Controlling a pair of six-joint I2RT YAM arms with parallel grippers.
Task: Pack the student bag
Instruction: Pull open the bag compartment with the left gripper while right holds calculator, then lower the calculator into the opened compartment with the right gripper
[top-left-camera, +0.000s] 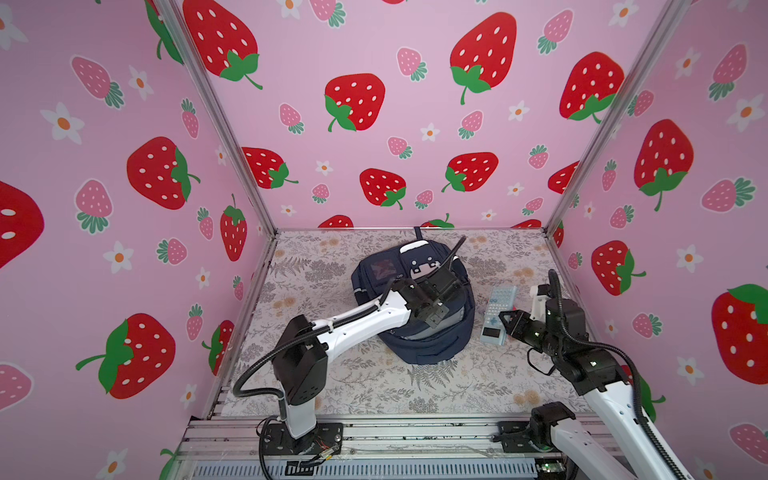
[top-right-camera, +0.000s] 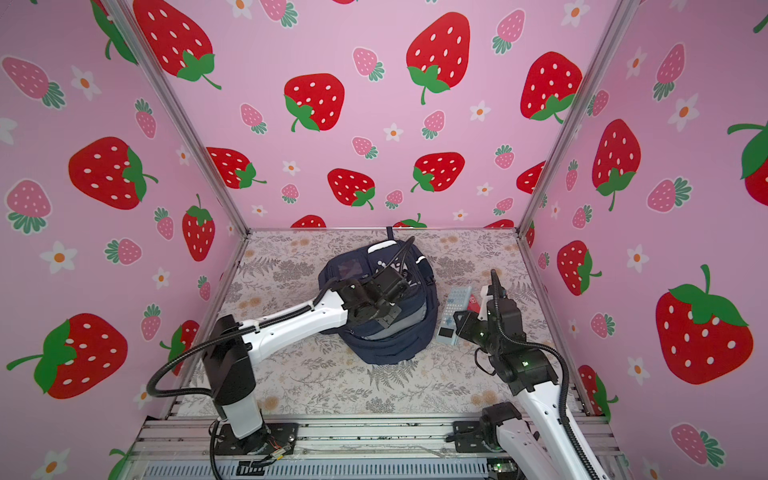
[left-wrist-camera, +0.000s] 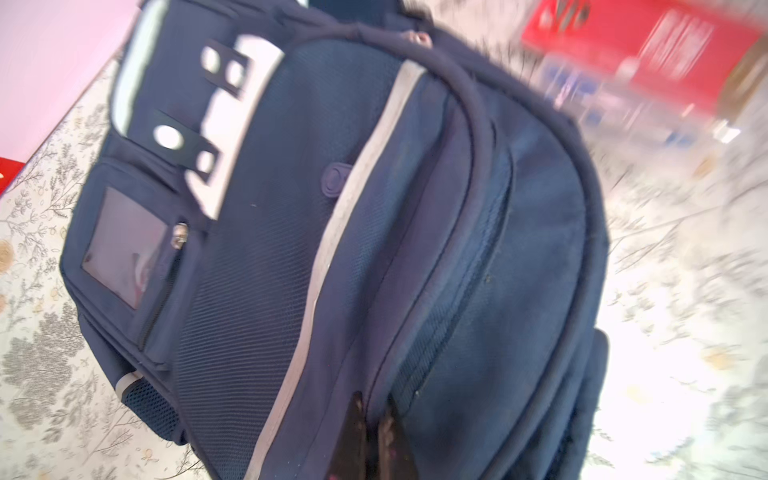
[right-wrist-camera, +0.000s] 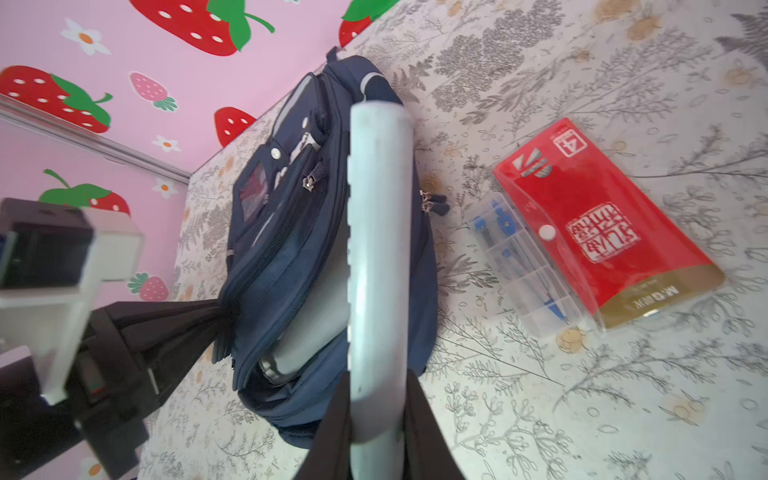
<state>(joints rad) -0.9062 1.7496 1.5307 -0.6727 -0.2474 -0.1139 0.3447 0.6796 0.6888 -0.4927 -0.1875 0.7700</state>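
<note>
Toward the front of the desk (top-left-camera: 374, 386), the right pincer (top-left-camera: 506, 323) is clamped on the right long edge of a pale blue case (top-left-camera: 498, 301), just right of the bag (top-left-camera: 419, 353). At mid-desk the bag lies flat, loop toward the back wall, and the left pincer (left-wrist-camera: 372, 434), reaching over it, is pressed together on a fold of its navy fabric. Beyond the case, a clear box (right-wrist-camera: 523, 270) and a red pouch (right-wrist-camera: 602, 224) lie touching.
</note>
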